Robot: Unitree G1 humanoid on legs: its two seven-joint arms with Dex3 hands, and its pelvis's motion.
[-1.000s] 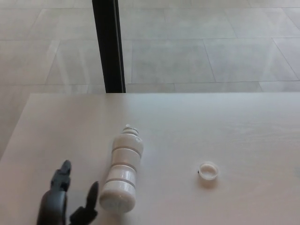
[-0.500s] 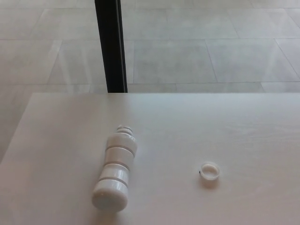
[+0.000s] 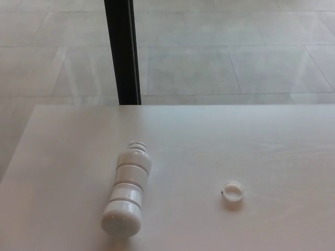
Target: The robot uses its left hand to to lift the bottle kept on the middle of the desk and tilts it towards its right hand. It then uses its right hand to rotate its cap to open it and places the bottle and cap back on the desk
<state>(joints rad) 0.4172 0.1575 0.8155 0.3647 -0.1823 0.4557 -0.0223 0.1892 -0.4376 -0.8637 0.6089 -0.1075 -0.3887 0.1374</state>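
Bottle (image 3: 127,193) lies on its side on the desk (image 3: 272,146), long axis running near-to-far, open neck toward the black post (image 3: 122,52), cap (image 3: 233,191) apart to its right, neither hand visible.

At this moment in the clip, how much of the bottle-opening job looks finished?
Practically all of it. The bottle lies on its side on the desk with its neck bare, and the cap rests apart to its right, open side up. Neither hand is in view, so nothing is in hand. No step looks left, though the bottle lies down rather than standing.
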